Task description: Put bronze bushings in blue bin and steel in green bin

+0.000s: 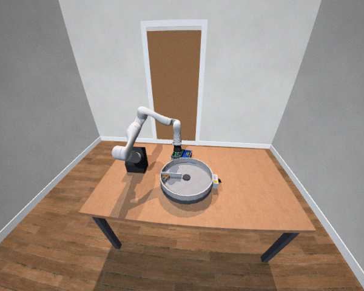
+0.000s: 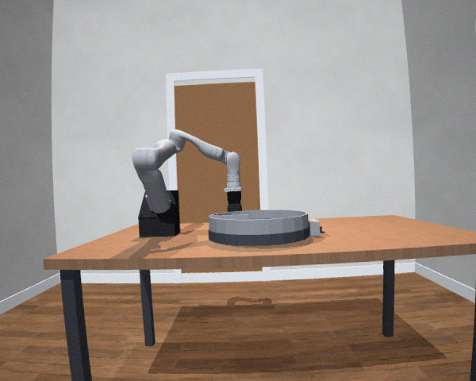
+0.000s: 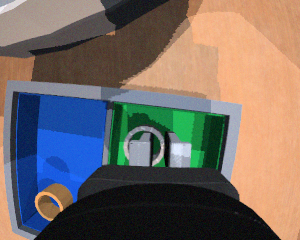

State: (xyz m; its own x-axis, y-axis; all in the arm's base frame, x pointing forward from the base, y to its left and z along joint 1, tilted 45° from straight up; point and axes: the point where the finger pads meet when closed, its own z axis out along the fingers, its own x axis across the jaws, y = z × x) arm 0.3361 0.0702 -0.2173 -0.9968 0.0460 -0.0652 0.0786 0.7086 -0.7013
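Note:
My gripper point(image 3: 158, 143) point(image 1: 177, 152) is shut on a steel bushing point(image 3: 144, 128), a grey ring, by its wall: one finger is inside the ring, the other outside. They are over the green bin point(image 3: 216, 137) point(image 1: 173, 156). In the exterior view the fingertips are hidden behind the turntable rim. The blue bin point(image 3: 27, 120) point(image 1: 190, 153) adjoins it and holds a bronze bushing point(image 3: 65, 195) point(image 1: 187, 153). On the grey turntable point(image 1: 197, 188) point(image 2: 259, 225) point(image 3: 80, 30), bronze and steel bushings point(image 1: 166, 176) cluster at the left by the wall; their number is unclear.
A straight grey barrier point(image 1: 174, 174) crosses the turntable's left part, beside the bushings. A small white box point(image 1: 215, 181) point(image 2: 315, 228) with a yellow top stands at the turntable's right side. The bins share a grey rim and a divider, close behind the turntable. The black arm base point(image 1: 136, 167) stands at the left.

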